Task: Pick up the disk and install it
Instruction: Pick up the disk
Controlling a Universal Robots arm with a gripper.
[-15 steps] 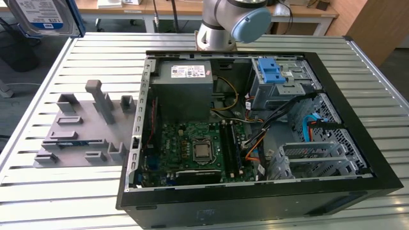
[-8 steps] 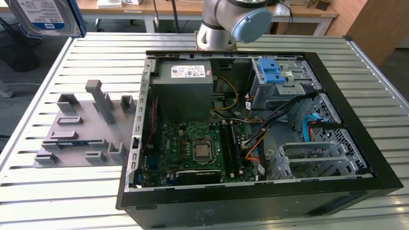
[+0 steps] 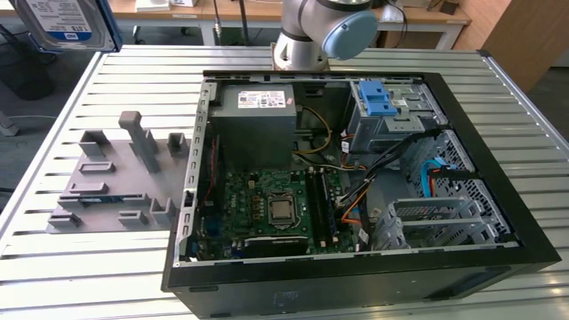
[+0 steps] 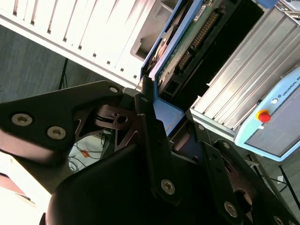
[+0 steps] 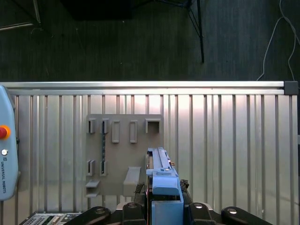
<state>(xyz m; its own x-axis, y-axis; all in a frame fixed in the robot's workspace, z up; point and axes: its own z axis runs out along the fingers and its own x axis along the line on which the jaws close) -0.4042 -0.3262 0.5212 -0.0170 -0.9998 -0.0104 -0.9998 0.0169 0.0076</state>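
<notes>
Far on the exterior view's left, held high: the disk [image 3: 64, 23], label to the camera, well above the slatted table [image 3: 53, 267] and the grey fixture [image 3: 116, 180]. Clamped by its blue carrier edge in the gripper [image 5: 165, 208], jaws closed on it. Pickup apparently done, install not yet: transfer in hand. Further right, the open computer case [image 3: 356, 167], with a drive cage [image 3: 436, 217] near its right wall. Probably calls for squaring the carrier to its bay and clearing the cables [image 3: 391, 160]. Arm base [image 3: 316, 30] behind the case, wrist high, pointing down over the fixture.
</notes>
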